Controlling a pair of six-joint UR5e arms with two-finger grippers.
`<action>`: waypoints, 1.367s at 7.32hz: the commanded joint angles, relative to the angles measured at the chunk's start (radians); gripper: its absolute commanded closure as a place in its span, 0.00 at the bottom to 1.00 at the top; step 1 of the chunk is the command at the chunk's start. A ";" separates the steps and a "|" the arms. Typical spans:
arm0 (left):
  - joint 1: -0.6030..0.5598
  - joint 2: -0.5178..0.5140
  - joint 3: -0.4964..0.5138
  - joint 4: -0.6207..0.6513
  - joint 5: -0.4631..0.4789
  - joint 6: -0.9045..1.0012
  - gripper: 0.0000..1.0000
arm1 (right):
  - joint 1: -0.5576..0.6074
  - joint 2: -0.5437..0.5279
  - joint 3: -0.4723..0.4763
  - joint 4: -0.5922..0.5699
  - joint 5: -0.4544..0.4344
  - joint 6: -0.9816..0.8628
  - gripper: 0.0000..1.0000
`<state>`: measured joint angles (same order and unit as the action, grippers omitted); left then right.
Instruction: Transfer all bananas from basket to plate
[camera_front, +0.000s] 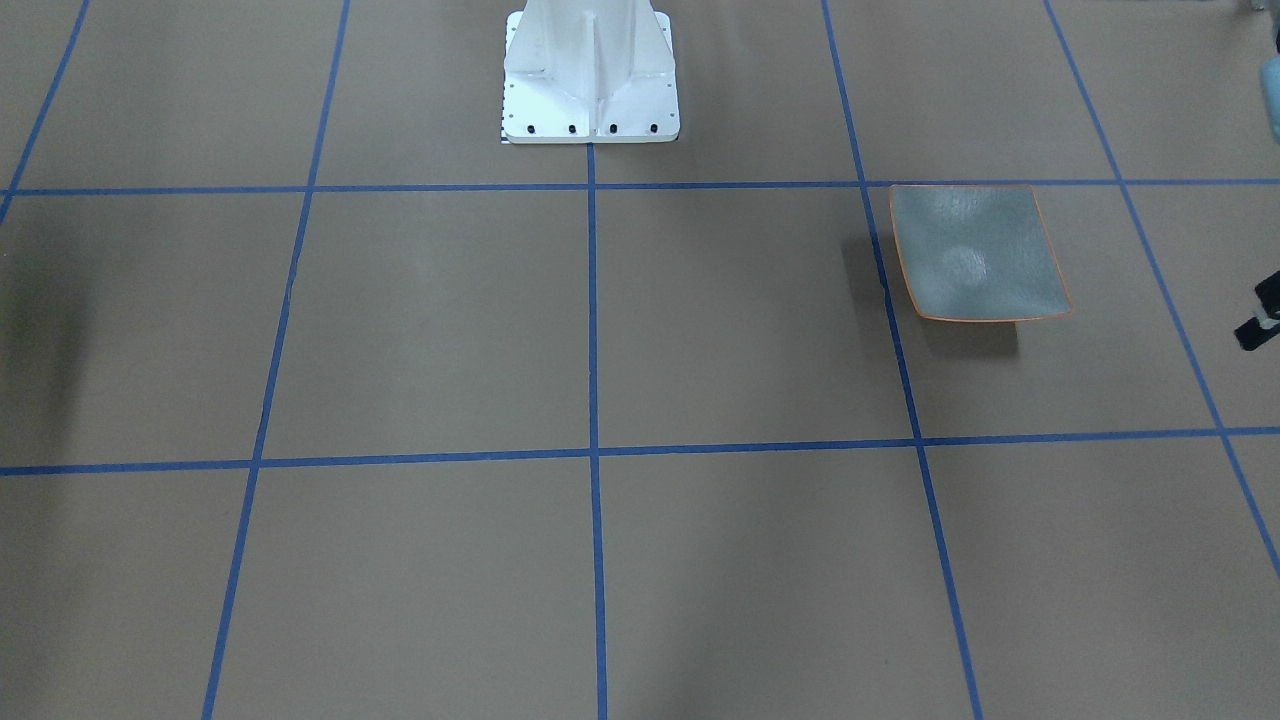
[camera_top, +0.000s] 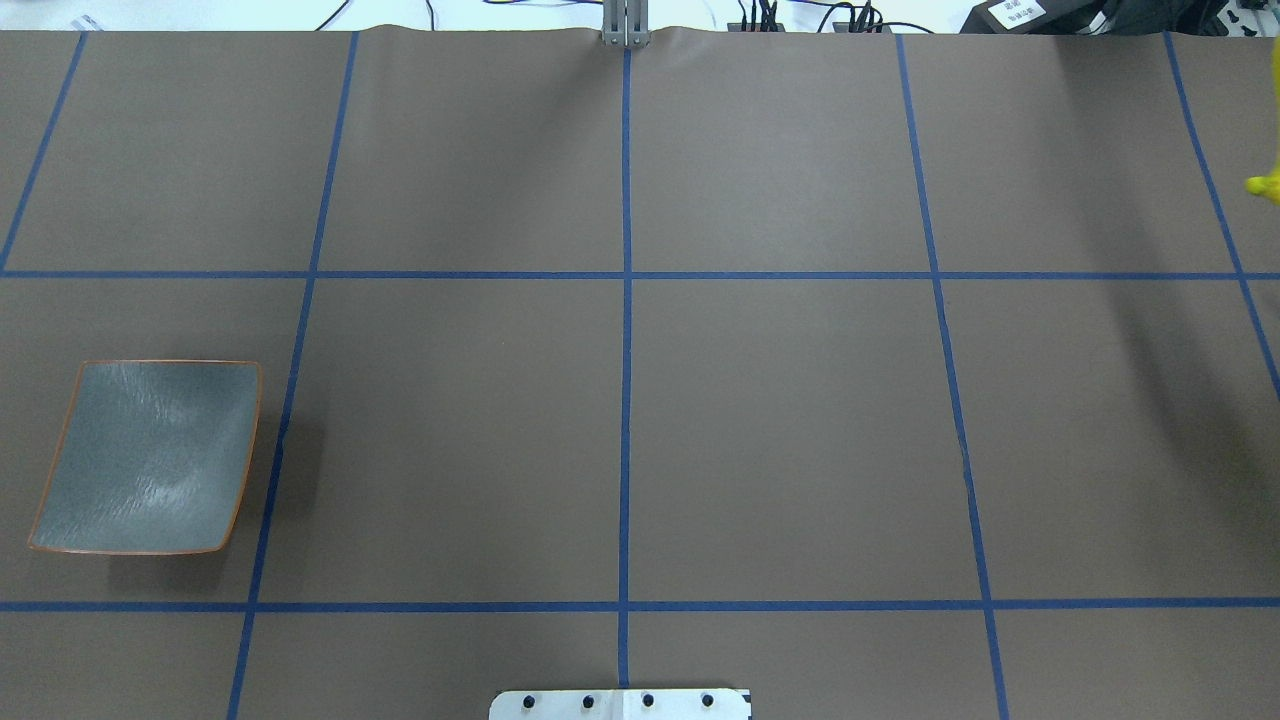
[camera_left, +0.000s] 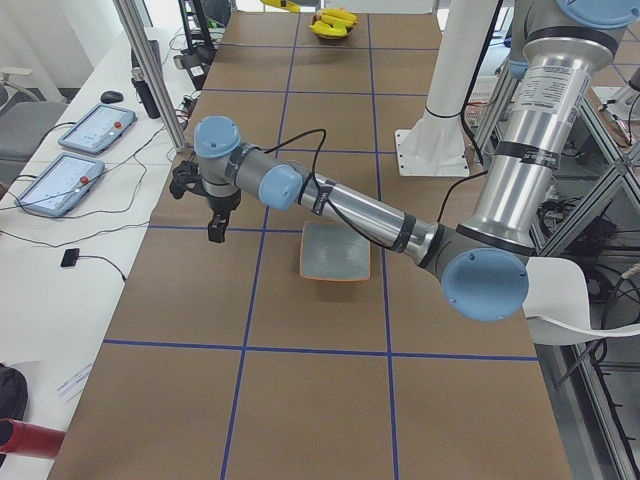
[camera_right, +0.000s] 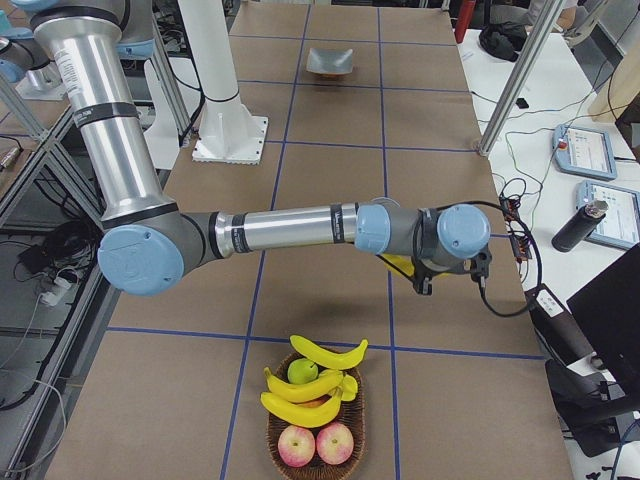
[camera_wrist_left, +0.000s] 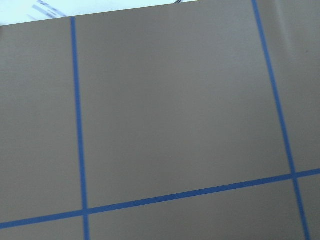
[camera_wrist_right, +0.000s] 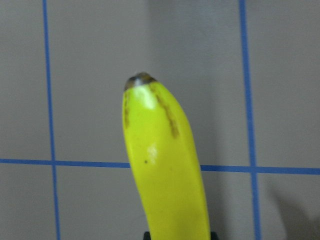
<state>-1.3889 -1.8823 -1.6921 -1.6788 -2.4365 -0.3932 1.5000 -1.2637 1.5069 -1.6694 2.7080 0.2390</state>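
Note:
My right gripper (camera_right: 422, 276) is shut on a yellow banana (camera_wrist_right: 162, 165), held in the air over the brown table beyond the basket. Its dark tip points away in the right wrist view, and a bit of it shows at the overhead view's right edge (camera_top: 1264, 187). Three more bananas (camera_right: 303, 392) lie in the wicker basket (camera_right: 316, 450) at the table's right end. The square grey-green plate (camera_top: 150, 460) with an orange rim sits bare at the left end. My left gripper (camera_left: 215, 218) hangs above the table just beyond the plate (camera_left: 335, 250); it is open.
A green apple (camera_right: 301, 371) and two red apples (camera_right: 315, 443) share the basket. The white robot base (camera_front: 590, 75) stands at the middle of the table's near edge. Tablets (camera_left: 70, 170) and cables lie on the side desk past the table's far edge.

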 joint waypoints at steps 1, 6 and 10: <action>0.135 -0.113 0.000 -0.036 -0.035 -0.215 0.00 | -0.163 0.035 0.120 0.191 0.015 0.436 1.00; 0.289 -0.199 0.029 -0.381 -0.032 -0.605 0.00 | -0.426 0.180 0.202 0.343 -0.140 0.868 1.00; 0.437 -0.297 0.026 -0.394 -0.035 -0.673 0.00 | -0.556 0.259 0.199 0.343 -0.145 0.852 1.00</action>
<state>-1.0040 -2.1503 -1.6645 -2.0698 -2.4707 -1.0467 0.9813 -1.0316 1.7076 -1.3270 2.5663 1.1019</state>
